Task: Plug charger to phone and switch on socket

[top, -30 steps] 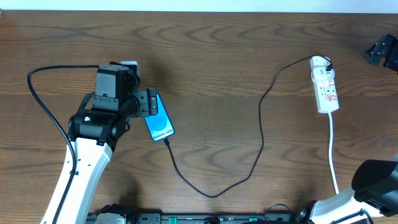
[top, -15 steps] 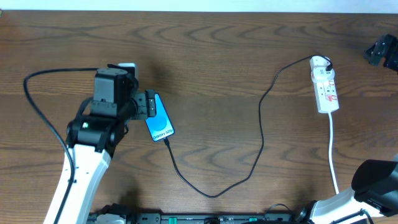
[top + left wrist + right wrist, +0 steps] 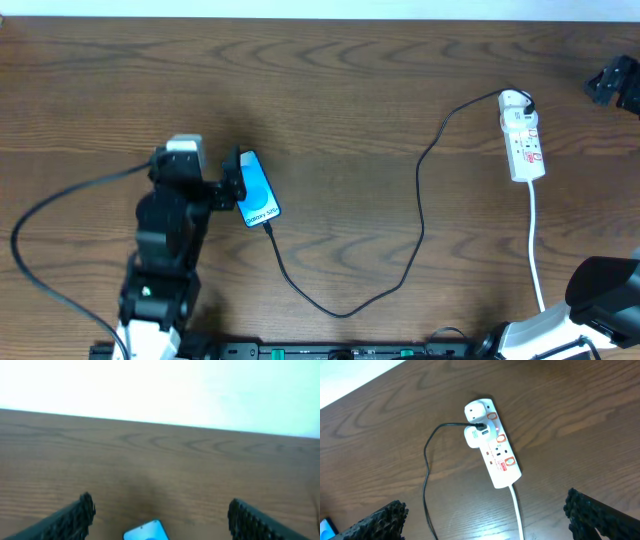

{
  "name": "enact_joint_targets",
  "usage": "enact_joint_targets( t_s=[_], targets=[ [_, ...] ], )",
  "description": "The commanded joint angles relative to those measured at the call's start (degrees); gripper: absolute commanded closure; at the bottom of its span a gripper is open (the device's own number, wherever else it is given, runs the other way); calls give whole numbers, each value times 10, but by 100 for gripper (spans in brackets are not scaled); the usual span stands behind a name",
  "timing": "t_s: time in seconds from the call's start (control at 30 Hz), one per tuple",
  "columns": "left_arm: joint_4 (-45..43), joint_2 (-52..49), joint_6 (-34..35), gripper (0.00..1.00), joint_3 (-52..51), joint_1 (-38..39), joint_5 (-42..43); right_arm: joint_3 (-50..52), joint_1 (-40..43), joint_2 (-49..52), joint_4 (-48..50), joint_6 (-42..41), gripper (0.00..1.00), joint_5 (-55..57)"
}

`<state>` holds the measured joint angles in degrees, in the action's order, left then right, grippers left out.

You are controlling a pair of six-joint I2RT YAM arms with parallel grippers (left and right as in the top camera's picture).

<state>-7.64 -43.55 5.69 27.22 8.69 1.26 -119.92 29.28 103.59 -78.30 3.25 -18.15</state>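
**Fig. Both grippers open and empty; phone at left, socket at right, charger slack between them**

The phone (image 3: 257,190) lies flat on the wooden table (image 3: 340,80), screen up. It sits just beside the left gripper (image 3: 161,502), whose jaws stand wide apart and hold nothing. In the left wrist view, only the phone's far end shows, low between the fingers.

The charger (image 3: 420,215) runs from the phone's lower short edge in a loose loop across the table to an adapter (image 3: 476,436) plugged into the socket (image 3: 523,140). Its plug tip meets the phone, but whether it is fully seated is too small to tell.

The right gripper (image 3: 485,501) hangs above the socket, fully spread and empty. The white cord (image 3: 517,510) leads away beneath it.

Handling, as judged:
- **Phone:** light, rigid and smooth-faced, so likely slippery. It is best pinched across its long edges, not on the glass.
- **Charger:** limp and thin, and will not transmit a push. It should be held at the stiff plug body just behind the tip.
- **Socket:** hollow plastic, light enough to slide or tip. Its red-marked switches (image 3: 500,438) call for a short downward press from one fingertip. Their on or off position cannot be read.
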Motion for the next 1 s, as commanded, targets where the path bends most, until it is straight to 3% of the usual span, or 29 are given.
enact_joint_targets(
  t_s=[0.0,0.2,0.4,0.97],
  targets=[
    [-88,64,-8,13,-82,-3,-7,-3,-3,-1,0,-7,1,0],
    [-246,184,-12,13,-223,-27,-7,-3,-3,-1,0,-6,1,0],
    [-249,265,-12,13,-270,-54,-7,-3,-3,-1,0,-7,1,0],
    [27,433,-12,13,-270,-100,-7,-3,-3,-1,0,-7,1,0]
  ],
)
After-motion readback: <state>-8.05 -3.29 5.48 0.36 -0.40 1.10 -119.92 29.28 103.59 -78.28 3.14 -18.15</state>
